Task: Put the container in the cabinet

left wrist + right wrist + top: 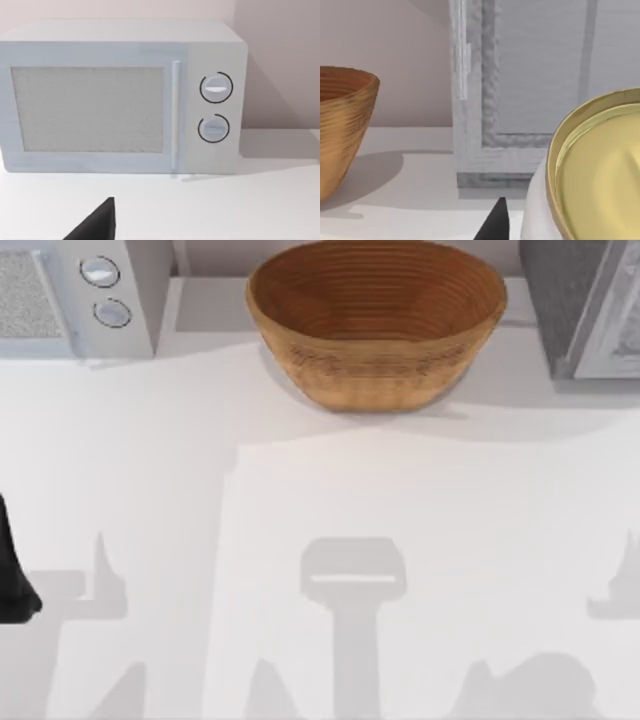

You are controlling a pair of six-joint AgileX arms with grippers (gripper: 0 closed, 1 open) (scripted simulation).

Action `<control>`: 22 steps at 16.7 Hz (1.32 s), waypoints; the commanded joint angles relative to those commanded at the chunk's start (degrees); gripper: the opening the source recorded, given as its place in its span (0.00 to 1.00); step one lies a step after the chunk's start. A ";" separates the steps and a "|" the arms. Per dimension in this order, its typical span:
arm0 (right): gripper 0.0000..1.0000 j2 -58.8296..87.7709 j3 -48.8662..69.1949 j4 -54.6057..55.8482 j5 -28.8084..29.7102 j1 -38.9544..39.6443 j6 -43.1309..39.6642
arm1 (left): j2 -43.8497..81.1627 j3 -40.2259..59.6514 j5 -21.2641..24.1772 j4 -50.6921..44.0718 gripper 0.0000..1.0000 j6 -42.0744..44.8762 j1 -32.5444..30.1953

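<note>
Right of the table, close under the right wrist camera: container (pixel 600 170), white wall, gold rim, pale yellow inside. It sits just beside the right gripper (pixel 493 224), nearly touching as seen. Its round face is turned toward the camera, so I judge its axis runs roughly along the gripper's approach line, not across it.

Right gripper state: can't tell. No contact is visible, so I can't say the container is gripped.

Cabinet (pixel 520 90) stands straight beyond the container in the right wrist view, at the back right corner (pixel 590 310) in the top view. Its front panel looks shut from here, judgement only.

Basket (pixel 375 320) is back centre, well apart from the container, to the left of the cabinet.

Left arm (pixel 12 580) is parked at the left edge, and the left gripper (pixel 97 224) faces the microwave (pixel 120 95). Its state: can't tell either.

Right arm is far nearer, so this is its job. The next move probably needs the door open first.
</note>
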 joint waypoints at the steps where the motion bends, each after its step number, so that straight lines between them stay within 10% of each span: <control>1: 0.00 1.17 1.21 -0.36 0.21 0.16 0.01 | 0.00 0.00 0.00 0.00 1.00 0.00 0.00; 22: 0.00 71.93 94.85 -23.22 10.71 10.09 0.93 | 0.00 0.00 0.00 0.00 1.00 0.00 0.00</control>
